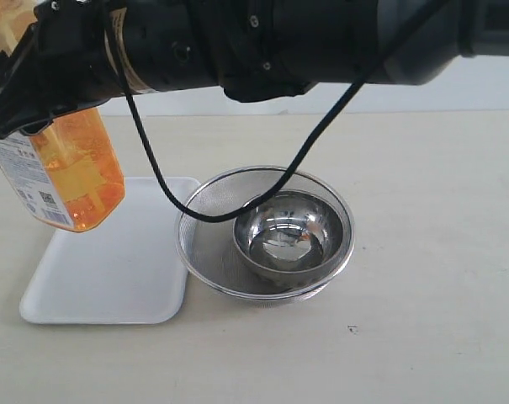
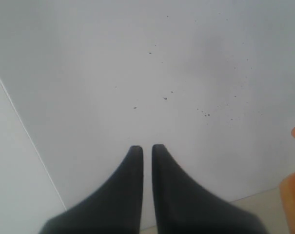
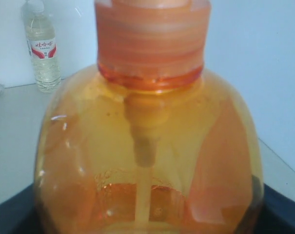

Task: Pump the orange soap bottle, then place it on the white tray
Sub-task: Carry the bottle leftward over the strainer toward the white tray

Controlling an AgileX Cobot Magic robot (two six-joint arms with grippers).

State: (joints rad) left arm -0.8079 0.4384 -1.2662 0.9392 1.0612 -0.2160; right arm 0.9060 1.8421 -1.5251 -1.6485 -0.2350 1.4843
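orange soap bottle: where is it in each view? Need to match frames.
Exterior: orange soap bottle at upper left, tilted, lifted above the white tray.
Left wrist: only an orange sliver of the bottle at the right edge.
Right wrist: the bottle fills the frame, seen close up.
Shared landmark: the beige tabletop, visible in all three.

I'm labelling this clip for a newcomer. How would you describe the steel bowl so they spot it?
On the table, beside the white tray, sits a round mesh strainer. The bowl rests inside it: solid mirror-shiny metal, unlike the see-through mesh.
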